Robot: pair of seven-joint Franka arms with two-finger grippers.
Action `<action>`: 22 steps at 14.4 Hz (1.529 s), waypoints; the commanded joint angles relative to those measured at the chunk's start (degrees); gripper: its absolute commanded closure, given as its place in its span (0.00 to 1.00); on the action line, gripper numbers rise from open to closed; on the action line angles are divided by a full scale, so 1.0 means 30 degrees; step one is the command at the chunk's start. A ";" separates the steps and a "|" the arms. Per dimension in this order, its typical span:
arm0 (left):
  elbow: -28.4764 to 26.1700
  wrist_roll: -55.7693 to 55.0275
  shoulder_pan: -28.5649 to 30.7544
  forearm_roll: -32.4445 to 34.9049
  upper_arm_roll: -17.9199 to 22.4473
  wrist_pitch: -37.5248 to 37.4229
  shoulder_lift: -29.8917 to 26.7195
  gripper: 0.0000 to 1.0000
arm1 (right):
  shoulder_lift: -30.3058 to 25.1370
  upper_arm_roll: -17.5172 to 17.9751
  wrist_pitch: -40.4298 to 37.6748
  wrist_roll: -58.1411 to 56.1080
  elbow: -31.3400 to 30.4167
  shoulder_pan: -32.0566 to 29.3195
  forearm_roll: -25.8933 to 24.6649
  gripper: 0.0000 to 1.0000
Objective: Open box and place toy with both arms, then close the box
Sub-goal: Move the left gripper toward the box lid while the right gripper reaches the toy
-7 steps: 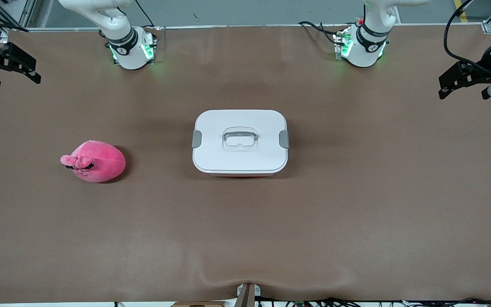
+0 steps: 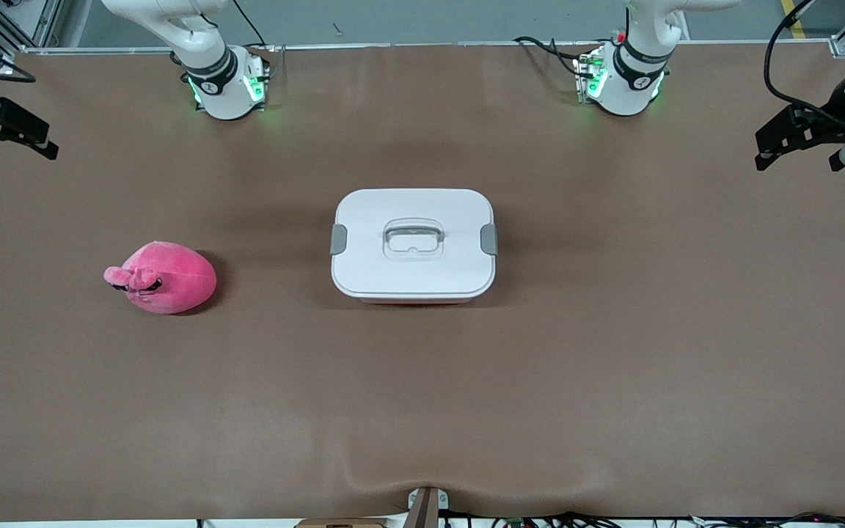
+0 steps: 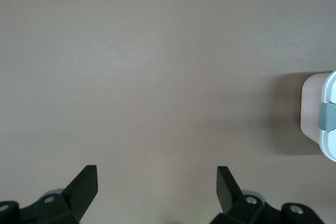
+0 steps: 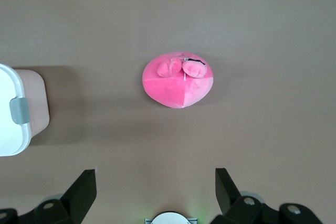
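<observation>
The pale pink rounded-rectangular plastic box (image 2: pixel 413 246) with its white lid sits mid-table, lid on, both grey side clips (image 2: pixel 338 239) down, so step 1, opening, is not yet started. Its long axis runs from one arm's end of the table to the other, with 1 clip facing each end; I judge that each arm takes the clip on its own side. My left gripper (image 2: pixel 796 143) hangs over the table's edge at the left arm's end, jaws spread wide and holding nothing; its wrist view shows bare brown tabletop (image 3: pixel 157 77) below and only the box's end with a grey clip (image 3: pixel 327 117) at the frame's edge. My right gripper (image 2: pixel 8 132) hangs over the edge at the right arm's end, also spread and empty; in its wrist view the bright pink egg-shaped plush toy (image 4: pixel 178 80) lies nearly under it. In the front view the toy (image 2: pixel 162 277) rests toward the right arm's end, well apart from the box and slightly nearer the front camera, so the right arm is the nearer 1 for the pick. Open table surrounds both things; nothing obstructs either approach.
</observation>
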 commanded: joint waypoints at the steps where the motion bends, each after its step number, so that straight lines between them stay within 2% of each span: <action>1: 0.0336 -0.0048 -0.0274 0.0030 -0.0209 -0.0071 0.0502 0.00 | 0.0186 0.0205 -0.0218 0.0419 0.0204 -0.0555 -0.0015 0.00; 5: 0.0394 -0.1681 -0.0948 -0.0060 -0.1289 -0.0042 0.1673 0.00 | 0.0331 0.0234 0.0044 0.0419 0.0058 -0.0322 0.0160 0.00; 8: 0.0424 -0.2972 -0.1182 -0.0002 -0.2315 0.0045 0.2290 0.00 | 0.1208 0.0293 0.1039 0.0419 0.0087 0.0088 0.0161 0.00; 14: 0.0453 -1.1490 -0.1475 0.0233 -0.5361 0.1478 0.4513 0.00 | 0.3141 0.0410 0.2795 -0.0226 -0.0262 0.0205 0.0132 0.00; 18: 0.0483 -1.6998 -0.3522 0.0321 -0.5542 0.2797 0.6038 0.00 | 0.3727 0.0410 0.5662 -0.1364 -0.2340 0.0412 0.0161 0.00; 22: 0.0512 -2.1600 -0.4959 0.0320 -0.5571 0.4699 0.7181 0.00 | 0.4811 0.0440 0.7746 -0.1514 -0.3426 0.0382 0.0191 0.00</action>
